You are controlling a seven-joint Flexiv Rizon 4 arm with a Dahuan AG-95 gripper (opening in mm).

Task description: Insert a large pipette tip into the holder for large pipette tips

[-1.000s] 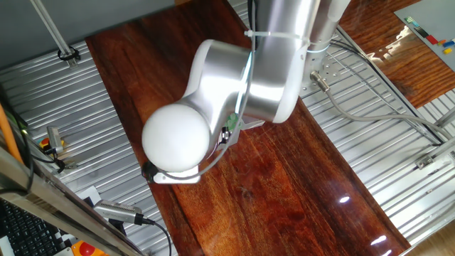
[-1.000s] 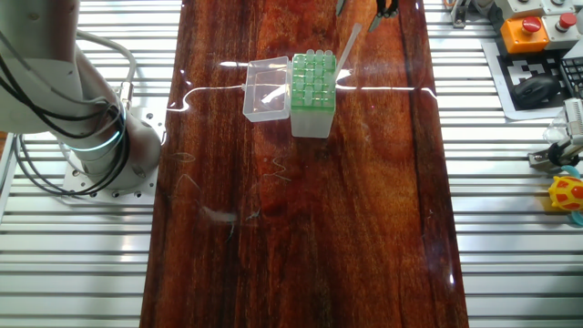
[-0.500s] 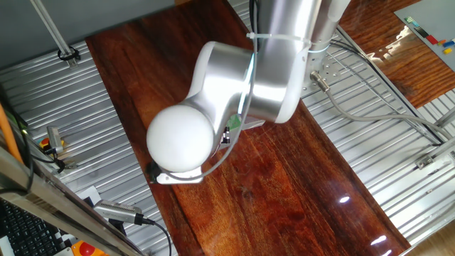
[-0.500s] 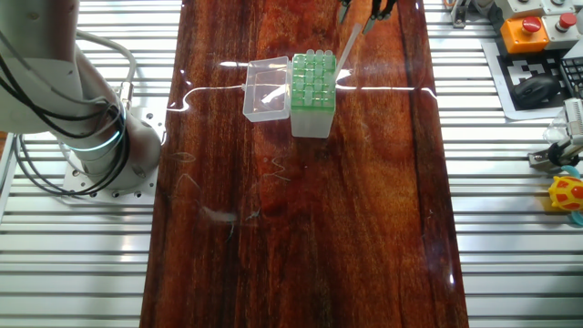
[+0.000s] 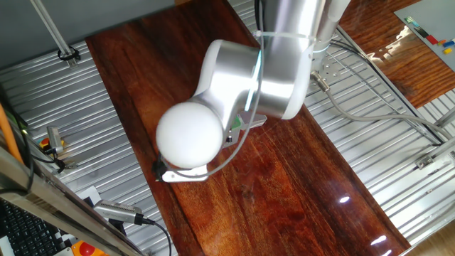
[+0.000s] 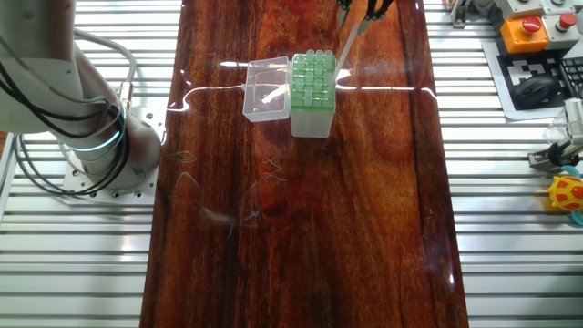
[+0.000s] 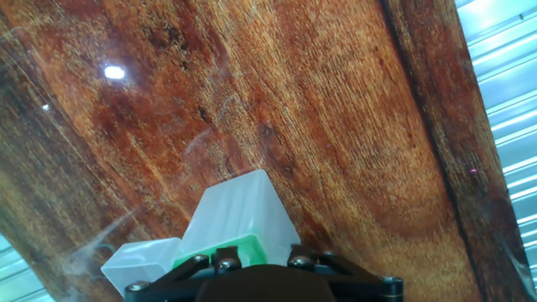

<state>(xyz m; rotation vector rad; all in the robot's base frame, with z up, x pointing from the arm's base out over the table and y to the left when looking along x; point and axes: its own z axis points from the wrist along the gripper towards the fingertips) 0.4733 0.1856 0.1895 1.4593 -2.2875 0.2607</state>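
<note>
In the other fixed view the holder for large pipette tips (image 6: 312,107) stands at the far middle of the wooden table (image 6: 364,200), green rack on top, with its translucent lid (image 6: 266,89) open to the left. My gripper (image 6: 363,7) is at the top edge, partly open at the large pipette tip (image 6: 350,44). The tip slants down and to the left, its point close by the rack's far right corner. In the hand view the holder (image 7: 239,214) and its lid (image 7: 138,256) lie just beyond the dark gripper body (image 7: 260,281). In one fixed view the arm (image 5: 234,85) partly hides them.
The robot base (image 6: 91,128) with cables stands left of the table on ribbed metal. An orange stop button (image 6: 526,27), a printed marker sheet (image 6: 537,77) and a yellow toy (image 6: 569,196) lie to the right. Table edges run along both sides.
The arm has shifted a little to the right in one fixed view. In the other fixed view the gripper has moved slightly and the tip slants as before, its point still by the rack.
</note>
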